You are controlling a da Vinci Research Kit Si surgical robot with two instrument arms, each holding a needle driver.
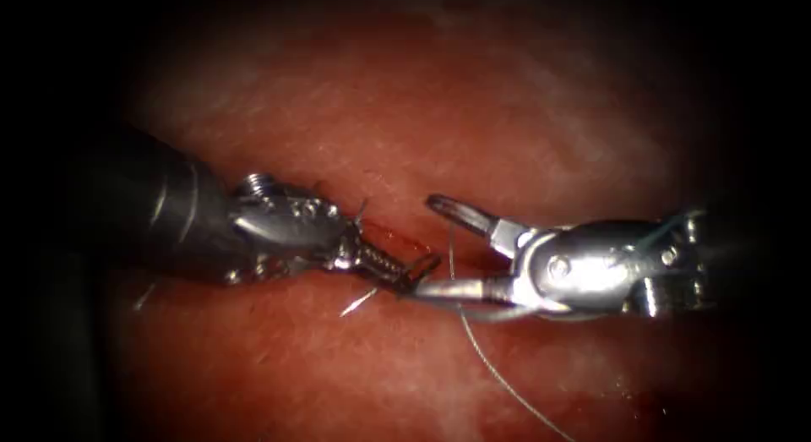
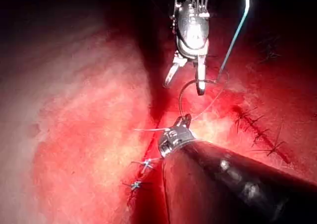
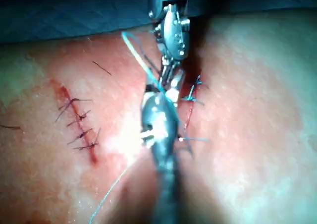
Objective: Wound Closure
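Note:
In the left wrist view my left tool [image 2: 185, 120] is shut on the curved needle [image 2: 180, 97] near one end. The needle's arc rises free of the tissue [image 1: 355, 112] towards my right tool [image 2: 184, 86]. That tool's jaws are open on either side of the arc and hold nothing. In the endoscope view the left tool [image 1: 412, 273] and the open right tool [image 1: 425, 248] meet tip to tip over the cut [image 1: 397, 237]. Thread [image 1: 500, 376] runs from between the right jaws down and to the right. The tissue carries red fluid along the cut.
Knotted stitches [image 2: 143, 164] close the cut behind the left tool, with a short pale thread end [image 1: 359, 300] beside it. A second, sutured cut [image 3: 79, 125] lies apart on the tissue. Blue thread [image 3: 141, 60] drapes over the right tool's wrist.

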